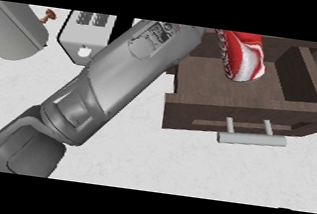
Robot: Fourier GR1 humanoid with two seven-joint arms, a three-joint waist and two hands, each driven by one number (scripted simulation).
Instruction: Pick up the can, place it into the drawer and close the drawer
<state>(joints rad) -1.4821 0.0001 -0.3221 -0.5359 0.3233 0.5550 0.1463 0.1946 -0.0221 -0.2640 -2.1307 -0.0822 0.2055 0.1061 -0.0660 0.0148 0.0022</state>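
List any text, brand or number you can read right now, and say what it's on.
No legible text.
Can: red and white pattern only, no readable brand.
Grey appliance: dark panels with marks too blurred to read.
Drawer: nothing written.

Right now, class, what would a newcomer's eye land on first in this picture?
The big grey forearm sweeps diagonally from lower left up toward the top centre. Next comes the red-and-white can, tilted above the open brown drawer at right, whose silver handle sticks out toward the viewer.

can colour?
Red with white bands, seen in the head view: can above the open drawer.
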